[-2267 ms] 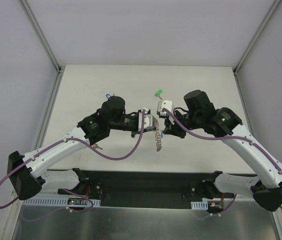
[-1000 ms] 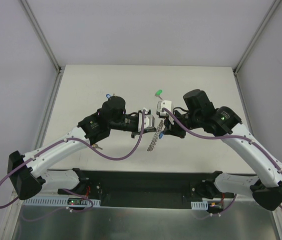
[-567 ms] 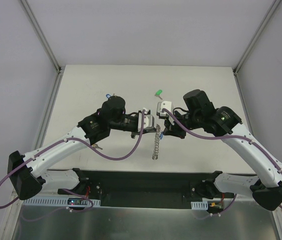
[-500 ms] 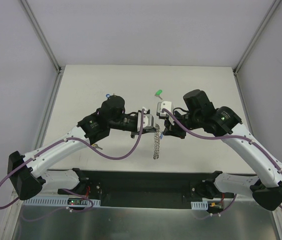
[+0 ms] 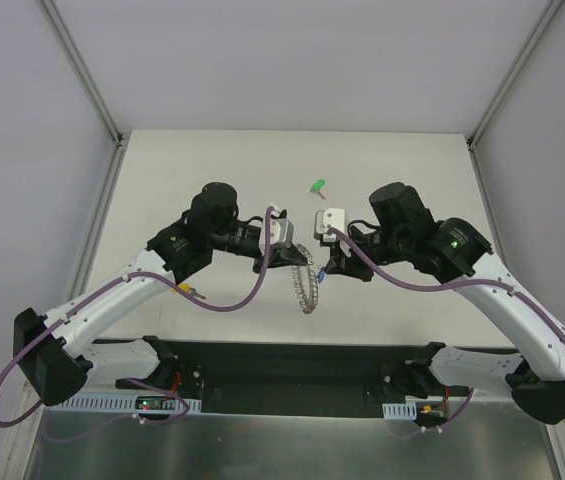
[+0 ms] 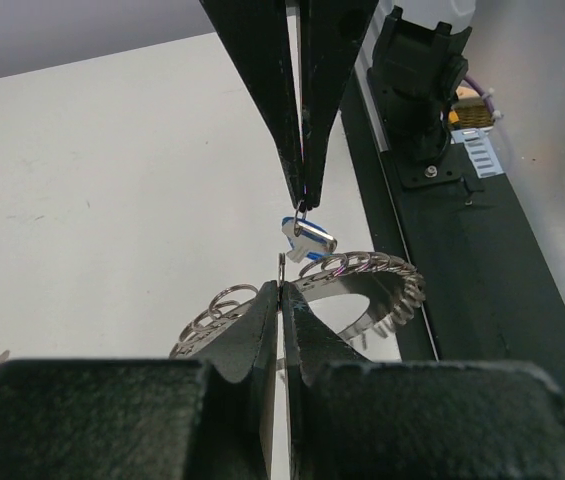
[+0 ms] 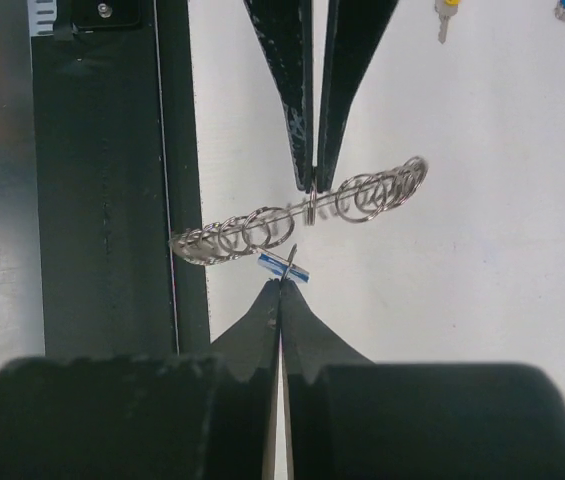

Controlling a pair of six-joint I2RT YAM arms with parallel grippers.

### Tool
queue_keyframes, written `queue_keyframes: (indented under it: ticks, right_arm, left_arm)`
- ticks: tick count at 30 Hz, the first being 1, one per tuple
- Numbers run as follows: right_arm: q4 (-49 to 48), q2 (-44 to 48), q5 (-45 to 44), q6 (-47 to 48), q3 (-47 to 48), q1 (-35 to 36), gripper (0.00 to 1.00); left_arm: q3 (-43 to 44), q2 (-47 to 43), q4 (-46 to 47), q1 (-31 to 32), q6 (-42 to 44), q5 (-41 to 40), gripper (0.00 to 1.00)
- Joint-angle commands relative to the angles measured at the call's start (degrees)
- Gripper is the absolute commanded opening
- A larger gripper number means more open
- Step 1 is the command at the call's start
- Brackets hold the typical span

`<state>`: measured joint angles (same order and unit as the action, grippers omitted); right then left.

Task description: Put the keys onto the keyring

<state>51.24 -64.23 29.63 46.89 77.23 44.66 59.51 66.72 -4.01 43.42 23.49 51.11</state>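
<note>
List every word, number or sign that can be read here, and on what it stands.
No text can be read in any view.
The blue key in the right pincer: no marking can be made out.
The keyring in the left pincer: bare wire, no lettering.
The white strips by the arm bases: too small to tell.

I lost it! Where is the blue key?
In the right wrist view, the blue key sits pinched in the right claw, close beside the keyring that the left claw holds.

The blue key [image 6: 309,236] hangs just above the keyring [image 6: 367,268].
The left gripper [image 6: 280,298] pinches the ring; the right gripper [image 6: 302,198] grips the key.
</note>
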Motion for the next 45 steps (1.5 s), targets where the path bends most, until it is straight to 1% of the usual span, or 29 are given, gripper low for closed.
queue_keyframes:
  ticks: [1,15,33,45]
  right_arm:
    - [-0.3,1.0,0.9,1.9,2.7,2.2,0.01]
    - [0.3,0.8,-3.3,2.9,3.4,4.0,0.01]
    - [0.9,-0.1,-1.9,3.3,4.2,4.6,0.01]
    - [1.4,0.6,-2.8,3.2,3.5,4.7,0.01]
  left_arm:
    - [0.3,-1.9,3.7,-0.3,-1.2,5.7,0.00]
    - [0.5,-1.2,3.7,-0.2,-2.0,7.4,0.00]
    - [1.3,0.4,3.7,-0.3,-2.2,9.0,0.00]
    - [1.4,0.3,3.7,-0.7,-2.3,9.2,0.00]
